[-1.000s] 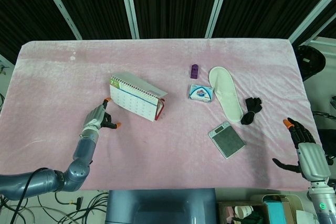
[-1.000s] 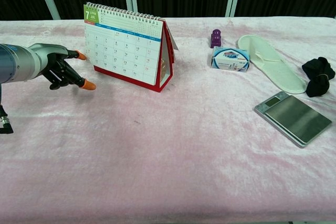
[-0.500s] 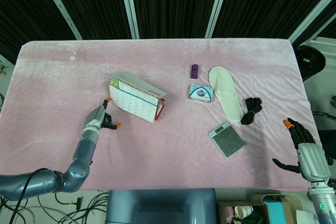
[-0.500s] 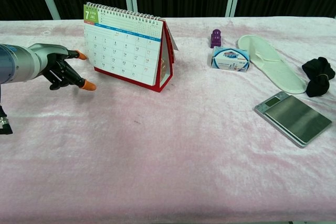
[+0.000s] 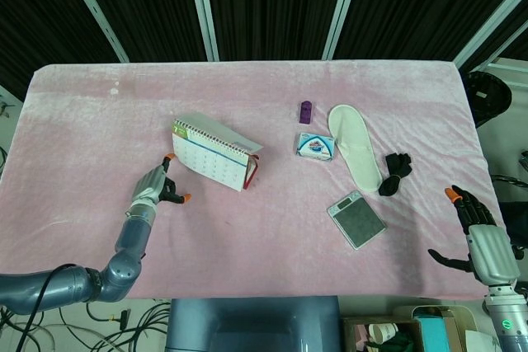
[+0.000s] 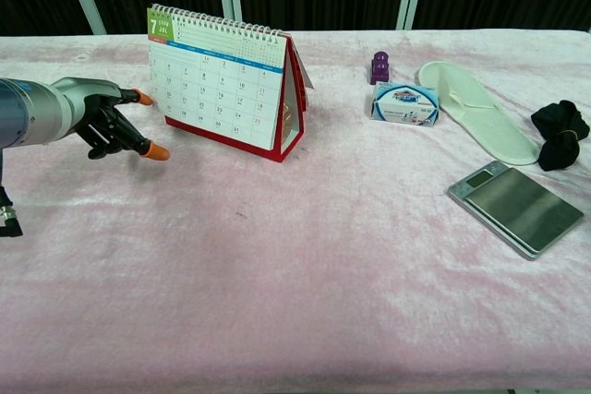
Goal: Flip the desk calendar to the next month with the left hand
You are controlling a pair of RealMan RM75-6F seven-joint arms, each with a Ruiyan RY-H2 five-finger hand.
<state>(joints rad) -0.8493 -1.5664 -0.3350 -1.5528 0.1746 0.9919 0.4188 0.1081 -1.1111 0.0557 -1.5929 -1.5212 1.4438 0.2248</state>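
The desk calendar (image 5: 213,154) (image 6: 222,80) stands upright on its red base, spiral-bound at the top, with a July page facing the front. My left hand (image 5: 157,186) (image 6: 109,122) hovers just left of the calendar's lower left corner, its orange-tipped fingers spread and holding nothing. One fingertip (image 6: 143,97) reaches close to the page's left edge; whether it touches I cannot tell. My right hand (image 5: 477,228) hangs open past the table's right front corner, seen only in the head view.
On the pink cloth (image 6: 295,265) lie a small purple object (image 6: 379,67), a blue-and-white box (image 6: 404,103), a white slipper (image 6: 473,108), a black bundle (image 6: 559,134) and a grey kitchen scale (image 6: 515,206), all right of the calendar.
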